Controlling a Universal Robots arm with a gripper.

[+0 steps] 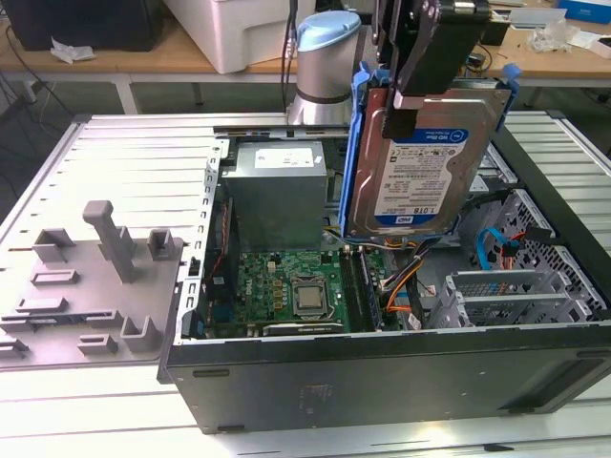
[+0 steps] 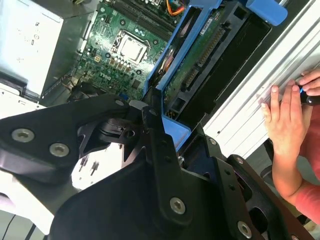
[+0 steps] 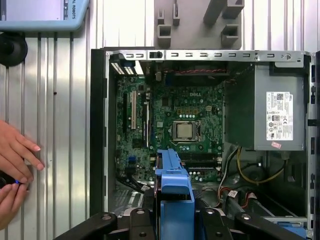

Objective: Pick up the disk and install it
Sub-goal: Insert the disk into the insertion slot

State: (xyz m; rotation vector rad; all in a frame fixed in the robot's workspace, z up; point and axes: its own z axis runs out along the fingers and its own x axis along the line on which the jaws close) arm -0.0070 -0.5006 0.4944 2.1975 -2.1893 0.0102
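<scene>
Above the open computer case (image 1: 382, 372) on the table (image 1: 95, 401), you hold the disk (image 1: 425, 172) upright, its long axis near vertical, leaning slightly, label facing the exterior view. Your fingers (image 1: 412, 81) are clamped on its upper end; it hangs beneath them.

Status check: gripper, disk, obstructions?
Gripper shut on silver hard drive in blue plastic carrier. Drive held on edge above open black computer case. Person's hand on ribbed table beside case.

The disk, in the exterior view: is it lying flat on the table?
No, the disk stands upright in the gripper over the open computer case.
</scene>
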